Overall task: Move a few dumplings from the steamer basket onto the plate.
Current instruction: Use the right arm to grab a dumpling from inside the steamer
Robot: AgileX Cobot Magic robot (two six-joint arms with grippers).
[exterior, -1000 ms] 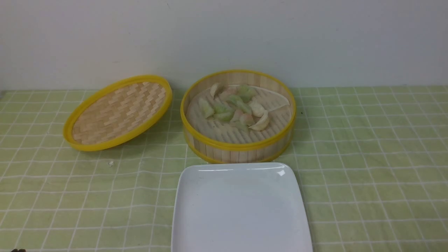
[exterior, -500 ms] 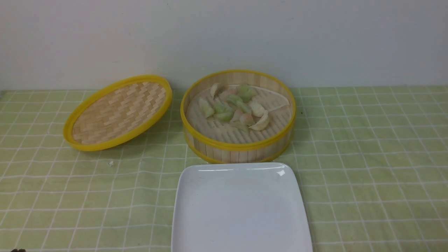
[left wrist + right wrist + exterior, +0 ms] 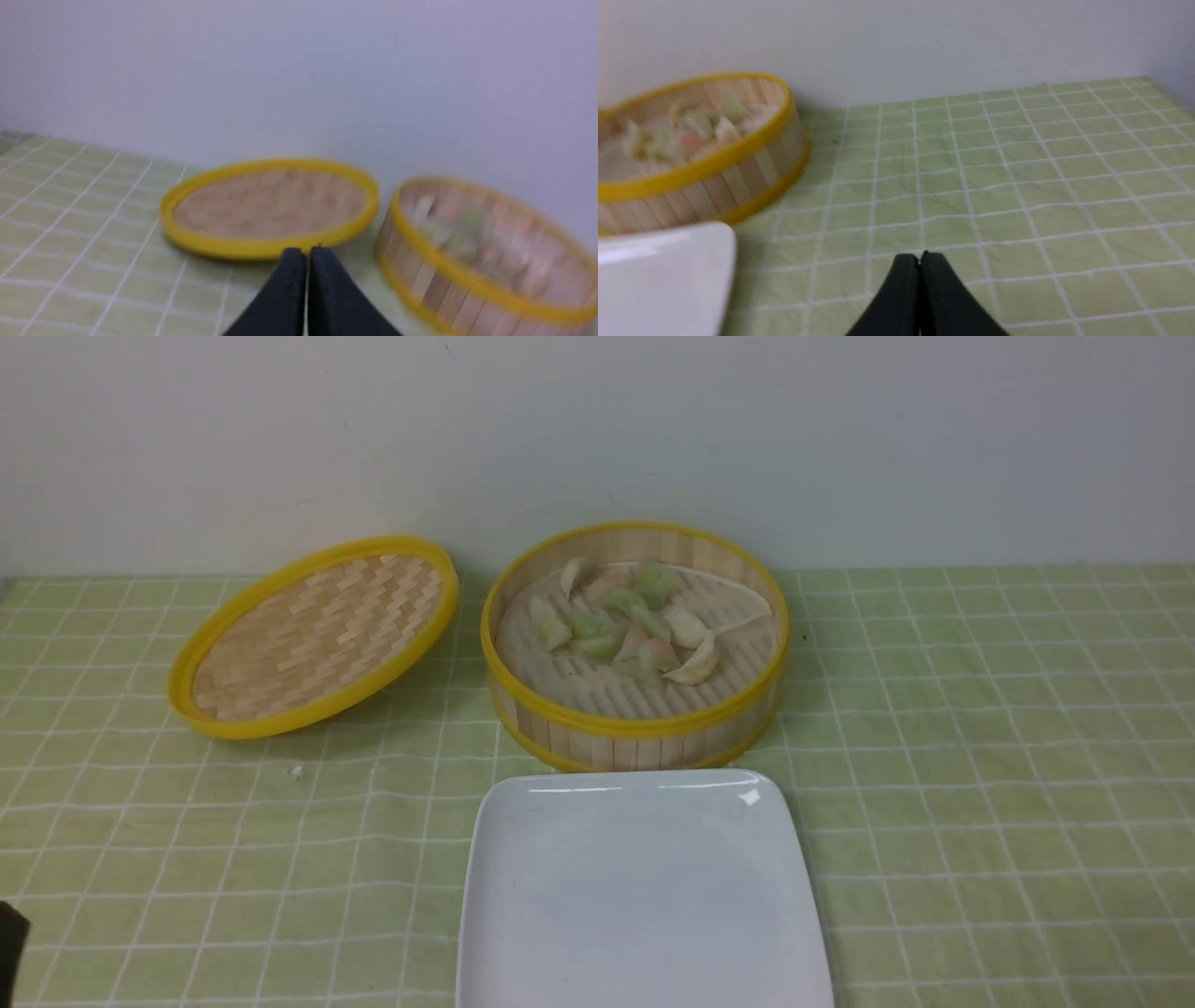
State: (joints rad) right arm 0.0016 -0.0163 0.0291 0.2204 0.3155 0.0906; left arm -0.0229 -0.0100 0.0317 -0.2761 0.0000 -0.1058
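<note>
**Left arm creeps into the front view**

Since a second ago, a dark piece of the left arm [image 3: 9,938] has grown at the frame's left edge. Nothing on the bench [image 3: 1027,896] has shifted.

The left gripper [image 3: 306,254] has its tapered black jaws pressed together on nothing, above the cloth [image 3: 187,821] short of the lid [image 3: 317,635]. The right gripper [image 3: 920,259] is likewise closed and empty, over bare cloth right of the plate [image 3: 644,896].

The basket [image 3: 635,723] is round, with upright bamboo slats, yellow rims and a pale liner, and stands near the bench's far edge. The dumplings [image 3: 635,621] lie inside it in a loose heap: pleated crescents in white, pale green and pink. The flat woven lid lies left of the basket, and they do not touch.

The glossy white plate, square with rounded corners, sits at the near edge just in front of the basket. The frame cuts off its near side. Both wrist views are blurred, so single dumplings cannot be made out there.
</note>
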